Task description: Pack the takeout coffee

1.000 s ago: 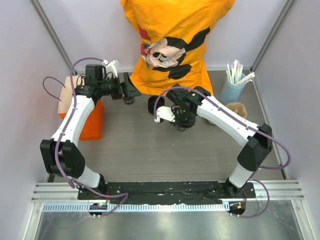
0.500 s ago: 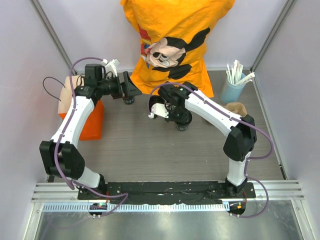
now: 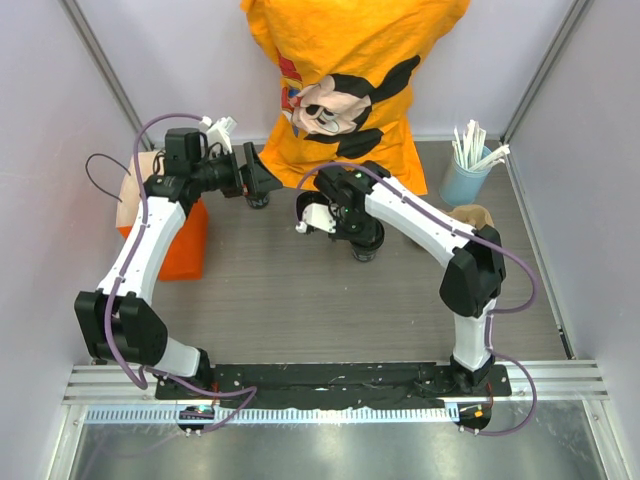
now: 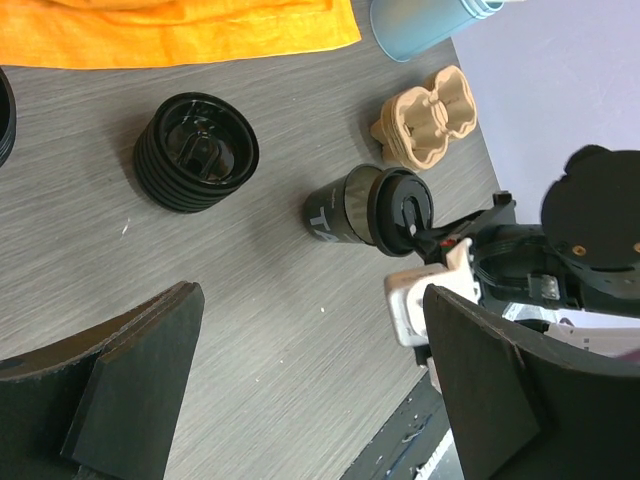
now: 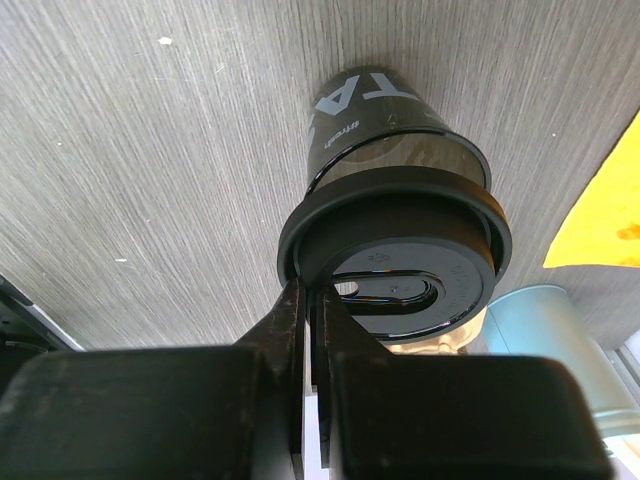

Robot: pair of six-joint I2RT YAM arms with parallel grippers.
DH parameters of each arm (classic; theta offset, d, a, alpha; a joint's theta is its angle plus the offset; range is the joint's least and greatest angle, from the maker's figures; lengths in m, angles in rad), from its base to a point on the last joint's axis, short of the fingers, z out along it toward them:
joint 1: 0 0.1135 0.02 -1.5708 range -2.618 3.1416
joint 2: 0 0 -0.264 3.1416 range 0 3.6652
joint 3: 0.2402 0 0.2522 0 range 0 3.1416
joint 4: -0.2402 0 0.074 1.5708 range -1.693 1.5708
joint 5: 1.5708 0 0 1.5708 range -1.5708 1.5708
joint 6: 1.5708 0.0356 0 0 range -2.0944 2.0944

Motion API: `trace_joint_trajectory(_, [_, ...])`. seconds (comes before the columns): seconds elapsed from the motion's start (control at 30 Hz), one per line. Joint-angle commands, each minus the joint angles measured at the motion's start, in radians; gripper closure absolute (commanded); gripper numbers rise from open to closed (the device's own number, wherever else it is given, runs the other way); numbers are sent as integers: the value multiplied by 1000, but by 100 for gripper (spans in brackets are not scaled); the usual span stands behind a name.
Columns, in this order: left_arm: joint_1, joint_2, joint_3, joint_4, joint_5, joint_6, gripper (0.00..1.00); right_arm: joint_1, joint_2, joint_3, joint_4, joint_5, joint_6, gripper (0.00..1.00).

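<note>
- Grey wood-grain table [image 3: 300,300] between pale lilac walls; an orange T-shirt with a cartoon mouse print [image 3: 350,80] fills the 12 o'clock edge
- The small black disposable coffee cup with a round black lid [image 5: 400,250] stands upright on the table just right of its middle, with white lettering on its side, well apart from the bag
- The right tool [image 5: 315,300] reaches down onto the near rim of the lid, its jaws drawn together to a thin slit; whether they pinch the rim cannot be told
- The left tool [image 4: 310,395] hovers at about 11 o'clock, jaws spread wide with nothing between them
- A short ridged stack of black lids [image 4: 195,150] sits at 10 o'clock from the cup, apart from it
- A tan moulded-pulp cup carrier [image 4: 425,115] lies at 3 o'clock from the cup
- A light-blue tumbler holding white sticks [image 3: 465,180] stands at 2 o'clock, near the wall
- An orange paper bag [image 3: 185,245] lies at 9 o'clock, partly under the left arm
</note>
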State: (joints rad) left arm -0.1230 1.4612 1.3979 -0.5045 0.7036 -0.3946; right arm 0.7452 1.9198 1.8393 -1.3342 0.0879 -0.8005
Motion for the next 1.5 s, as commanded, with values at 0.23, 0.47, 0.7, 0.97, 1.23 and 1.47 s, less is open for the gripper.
trace_joint_trajectory(0.23, [0,-64,-16,58,16,-15,4,-21,36,61,-39,3,17,95])
trace_joint_trajectory(0.47, [0,-70,-20,58,20,-15,4,-24,48,63,-40,-11,23,95])
trace_joint_trajectory(0.7, [0,-70,-22,61,23,-20,4,-24,56,55,-40,-25,24,95])
trace_joint_trajectory(0.97, [0,-76,-25,63,25,-21,4,-24,68,54,-42,-27,26,95])
trace_joint_trajectory(1.23, [0,-81,-27,63,28,-23,4,-26,71,44,-33,-17,27,95])
trace_joint_trajectory(1.47, [0,-82,-27,64,30,-23,4,-27,76,41,-33,-20,30,95])
